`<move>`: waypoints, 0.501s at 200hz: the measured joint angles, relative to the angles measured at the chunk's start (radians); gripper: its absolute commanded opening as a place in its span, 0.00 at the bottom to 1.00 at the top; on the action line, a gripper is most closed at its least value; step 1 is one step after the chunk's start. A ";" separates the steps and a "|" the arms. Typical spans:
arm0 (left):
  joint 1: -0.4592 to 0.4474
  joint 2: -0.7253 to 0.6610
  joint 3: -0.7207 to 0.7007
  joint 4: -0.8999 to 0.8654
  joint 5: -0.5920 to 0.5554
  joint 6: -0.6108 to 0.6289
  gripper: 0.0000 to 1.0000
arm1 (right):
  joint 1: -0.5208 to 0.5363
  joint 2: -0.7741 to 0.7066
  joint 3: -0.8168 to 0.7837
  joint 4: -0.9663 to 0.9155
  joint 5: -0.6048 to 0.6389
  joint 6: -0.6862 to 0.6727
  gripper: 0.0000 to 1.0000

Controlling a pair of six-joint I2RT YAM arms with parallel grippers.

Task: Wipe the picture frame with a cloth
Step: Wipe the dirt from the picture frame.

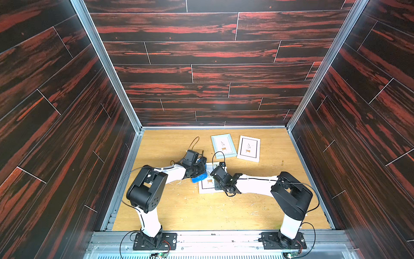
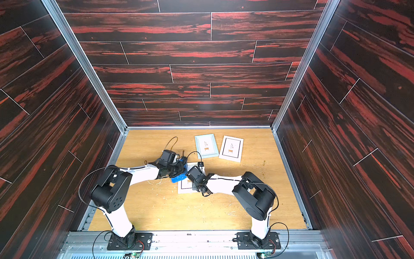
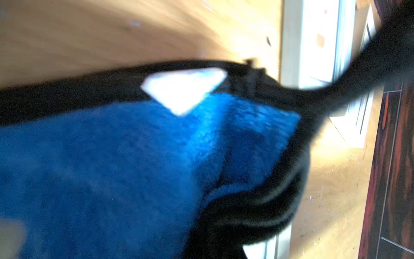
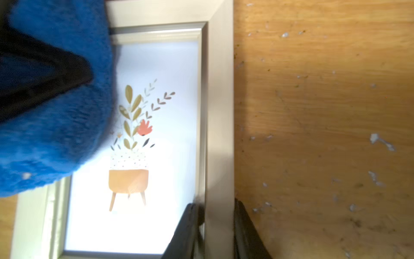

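Fingers (image 4: pixel 189 226) of right gripper (image 4: pixel 218 208) are closed on one long rail of the pale off-white rectangular picture frame with a potted-plant print (image 4: pixel 220 101). One finger sits on the pane side, the other on the rail's outer edge.

Left gripper (image 1: pixel 200 170) is clamped tight on the bright blue fluffy microfibre cloth with black edge trim (image 4: pixel 56 134). Its fingers are buried in the wad and can't be made out in the left wrist view. Cloth is bunched and touching the frame, covering part of the opposite long rail and part of the pane.

Handling, as judged:
- **Cloth:** soft, light and floppy, with grippy pile. Best held by a gathered fold, as now; loose trim may drag.
- **Frame:** stiff and light, with a pane that is probably slick and fragile. It would likely skate on wood unless held by a rail. Keep pressure on the pane modest.

Frame lies flat on light wooden tabletop (image 1: pixel 201 213), between both arms. Past the frame's far end lie a light blue picture frame (image 1: pixel 223 145) and a white picture frame with black inner border (image 1: pixel 248 148). They lie flat side by side, apart from the frame.
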 measured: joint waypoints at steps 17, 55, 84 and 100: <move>-0.048 -0.014 -0.029 0.014 -0.004 -0.030 0.00 | 0.002 0.000 0.000 -0.003 0.000 -0.001 0.01; -0.156 -0.119 -0.151 0.020 -0.001 -0.080 0.00 | 0.001 0.000 0.000 -0.006 -0.002 0.000 0.01; -0.080 -0.192 -0.207 -0.026 0.020 -0.065 0.00 | 0.001 0.000 0.000 -0.006 -0.003 0.000 0.01; -0.077 -0.227 -0.219 -0.063 0.023 -0.059 0.00 | 0.005 0.000 0.000 0.005 -0.012 -0.003 0.01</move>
